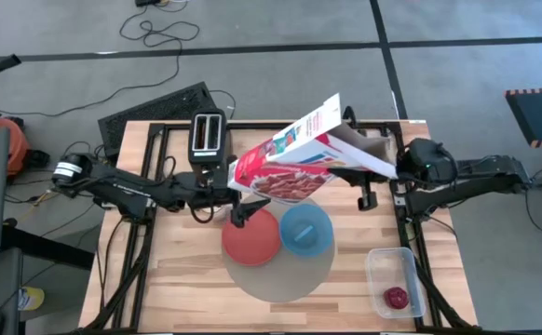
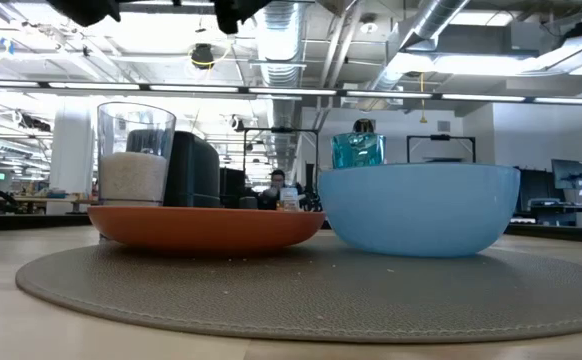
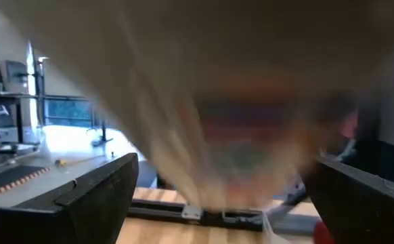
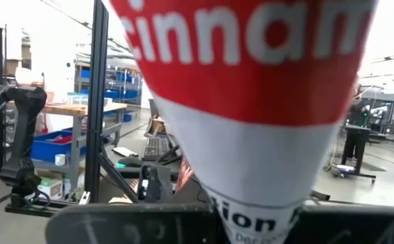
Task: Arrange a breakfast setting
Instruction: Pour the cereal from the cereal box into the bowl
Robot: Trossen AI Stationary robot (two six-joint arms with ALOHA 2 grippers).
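A red-and-white cereal box [image 1: 294,167] hangs tilted above the table, between my two arms. Its open flap end is toward the right and its closed end is over the red-orange plate [image 1: 250,237]. My right gripper [image 1: 387,172] is shut on the box. My left gripper [image 1: 243,212] is open under the box's closed end, with a finger [image 3: 95,196] on either side of the blurred box [image 3: 231,135]. The plate and the blue bowl [image 1: 305,230] rest on the round mat [image 1: 280,274]. A clear glass [image 2: 131,150] stands behind the plate. The teal tumbler [image 2: 358,150] stands behind the bowl. The spoon and toast do not show. My right gripper holds the cereal box by its open top end [image 1: 375,160], coming level from the table's right. The box [image 4: 251,102] fills the wrist view and hides where the fingers meet it. The box is lifted clear and tilted, its closed end toward the table's left.
A black toaster [image 1: 206,137] stands at the far left of the table. A clear tub [image 1: 394,277] at the near right holds the small red fruit [image 1: 397,298]. Bare wood lies left of the mat.
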